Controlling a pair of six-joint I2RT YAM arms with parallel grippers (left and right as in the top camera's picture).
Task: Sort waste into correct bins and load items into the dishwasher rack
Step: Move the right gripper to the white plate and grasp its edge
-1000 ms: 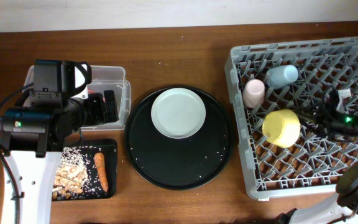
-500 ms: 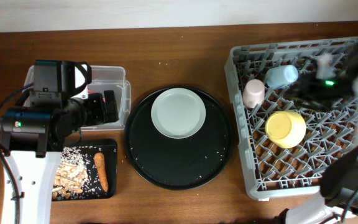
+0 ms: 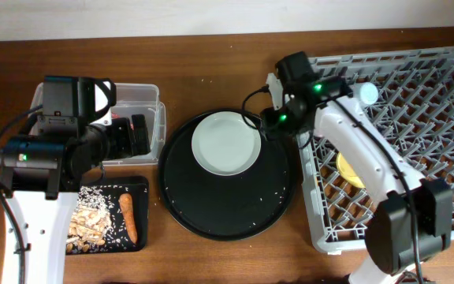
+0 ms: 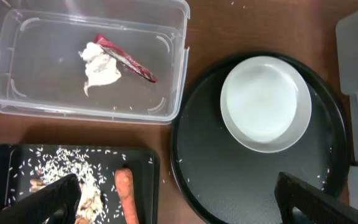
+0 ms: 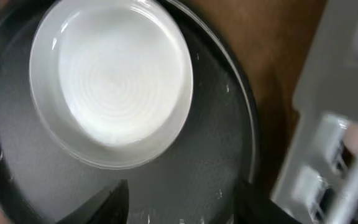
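The pale grey-green plate (image 3: 226,142) lies on the round black tray (image 3: 227,213) and also shows in the left wrist view (image 4: 265,102) and the right wrist view (image 5: 114,74). My right gripper (image 5: 179,202) is open and empty, above the tray's right part just beside the plate (image 3: 273,120). My left gripper (image 4: 179,205) is open and empty, above the clear tub (image 3: 153,96). The tub holds white tissue (image 4: 101,65) and a red wrapper (image 4: 126,59). The blue cup (image 3: 366,95) and yellow bowl (image 3: 345,170) sit in the grey rack (image 3: 448,181). The pink cup and chopsticks are hidden.
The small black tray (image 3: 138,186) at front left holds a carrot piece (image 3: 128,218) and beige scraps with rice (image 3: 89,221). Rice grains lie scattered on the round tray. My right arm crosses the rack's left side. The rack's edge shows in the right wrist view (image 5: 347,124).
My right arm has swung left from the rack's right side to the round tray's right rim beside the plate. The left arm has not moved.
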